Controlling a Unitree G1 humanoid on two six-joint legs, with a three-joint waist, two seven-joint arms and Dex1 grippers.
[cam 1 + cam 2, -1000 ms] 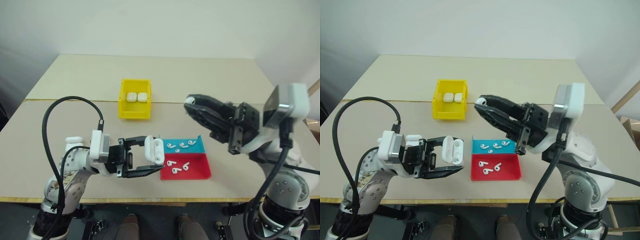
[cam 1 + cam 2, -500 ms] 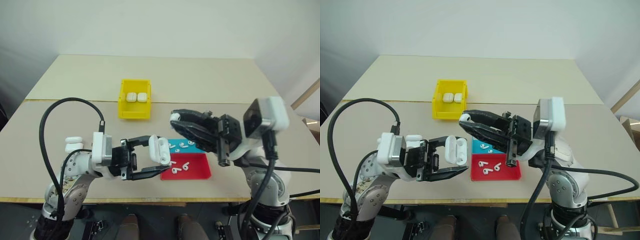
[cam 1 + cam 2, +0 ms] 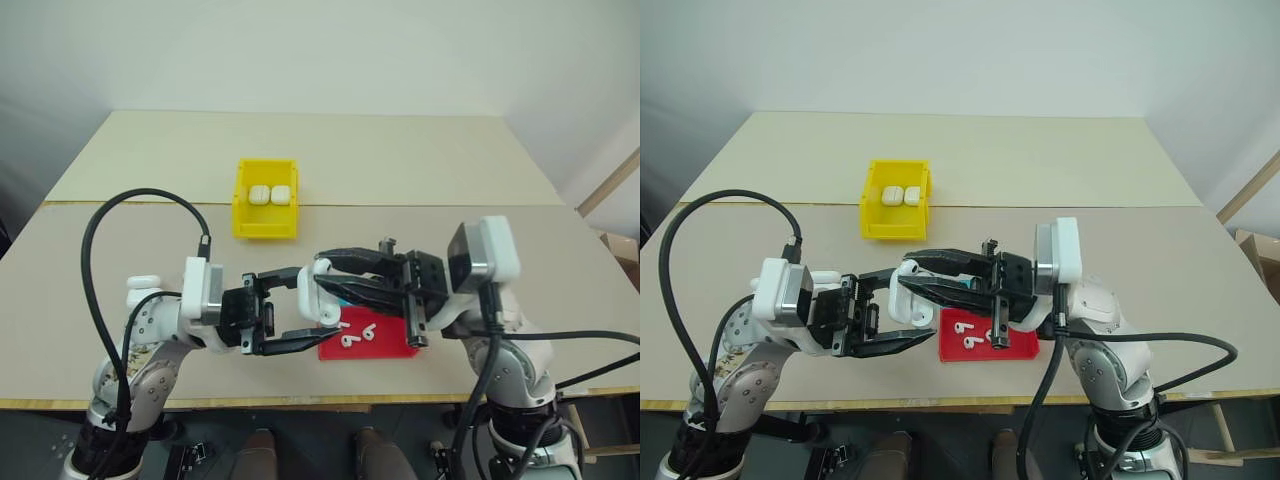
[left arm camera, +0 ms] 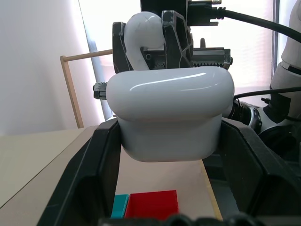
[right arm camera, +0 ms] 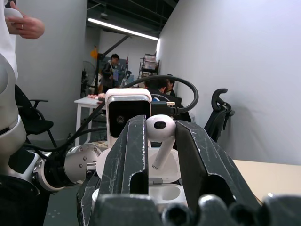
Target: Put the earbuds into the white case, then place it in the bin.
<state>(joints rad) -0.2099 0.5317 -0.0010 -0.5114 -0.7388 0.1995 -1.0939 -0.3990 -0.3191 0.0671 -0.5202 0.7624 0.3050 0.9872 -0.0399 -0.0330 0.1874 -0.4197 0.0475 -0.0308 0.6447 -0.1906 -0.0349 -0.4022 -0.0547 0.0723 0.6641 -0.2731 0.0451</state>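
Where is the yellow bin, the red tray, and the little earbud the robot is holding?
the bin (image 3: pixel 241 221), left eye view, its left wall.
red tray (image 3: pixel 1015 343), right eye view, bare floor near its right edge.
earbud (image 5: pixel 160 130), right wrist view, its round head.

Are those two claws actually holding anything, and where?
Left gripper clamps the open white case by its body; right gripper pinches an earbud by its head.

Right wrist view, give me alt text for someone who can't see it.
A tiny glossy white earbud is pinched between the right hand's two black fingers, stem pointing down towards the open small glossy white case held just beyond by the left hand. People stand around a table in the room behind.
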